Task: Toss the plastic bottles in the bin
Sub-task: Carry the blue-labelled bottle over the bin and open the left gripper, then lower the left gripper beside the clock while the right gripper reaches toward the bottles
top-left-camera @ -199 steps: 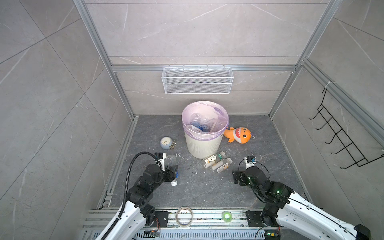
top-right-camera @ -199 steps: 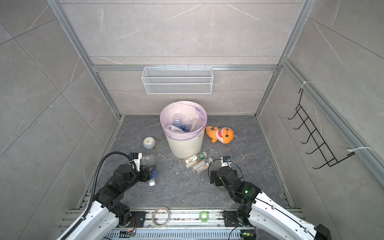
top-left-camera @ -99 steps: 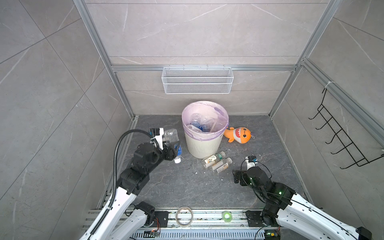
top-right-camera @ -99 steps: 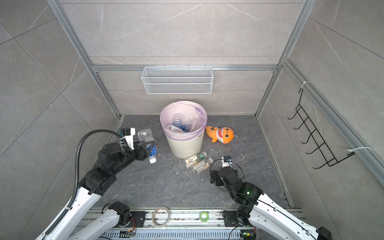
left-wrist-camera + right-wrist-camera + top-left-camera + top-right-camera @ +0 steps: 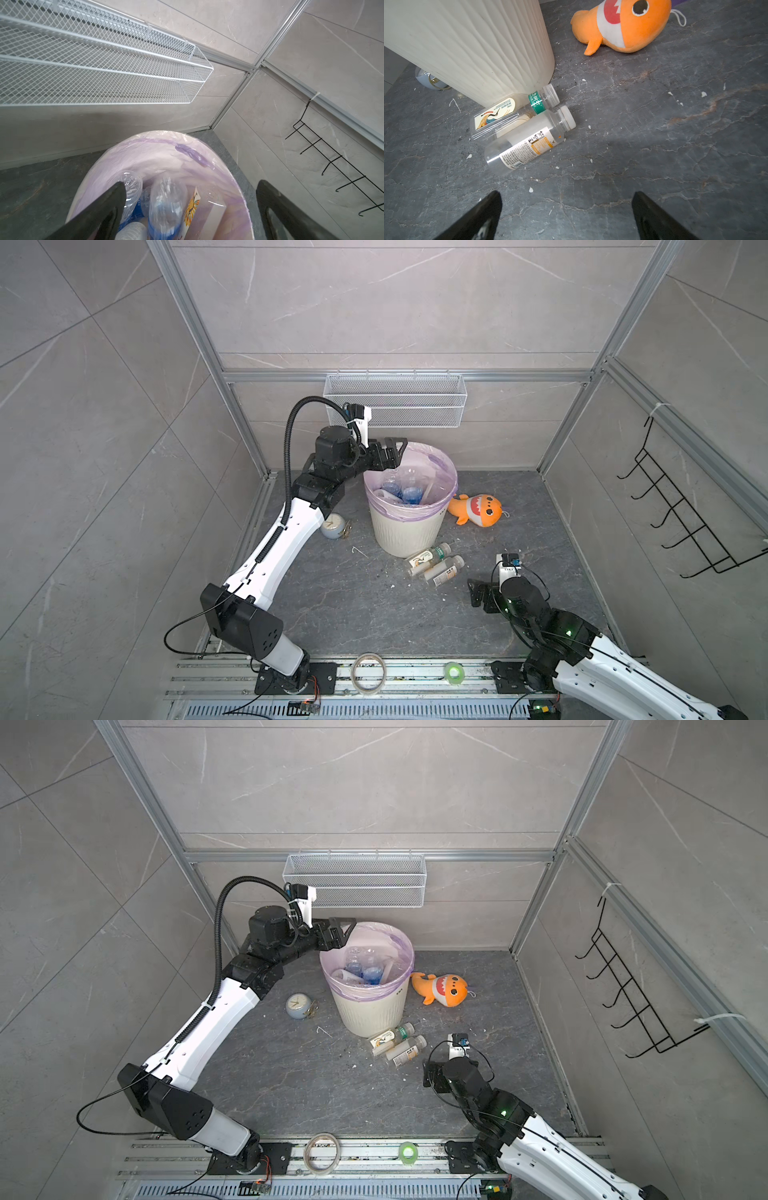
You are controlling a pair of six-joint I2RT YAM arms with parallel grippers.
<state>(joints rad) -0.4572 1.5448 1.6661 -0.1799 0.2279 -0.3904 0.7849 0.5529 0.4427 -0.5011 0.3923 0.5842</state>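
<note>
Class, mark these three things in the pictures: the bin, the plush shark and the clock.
bin (image 5: pixel 403 531): in a top view, ribbed outer wall.
plush shark (image 5: pixel 643 27): right wrist view, orange head.
clock (image 5: pixel 296 1004): in a top view, dial face.

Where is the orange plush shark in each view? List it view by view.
In a top view: shark on the floor, just right of the bin.
In a top view: shark likewise just right of the bin.
Left wrist: not in it.
Right wrist: shark beside the bin's ribbed wall.
Shared landmark: the bin, seen in all four.
</note>
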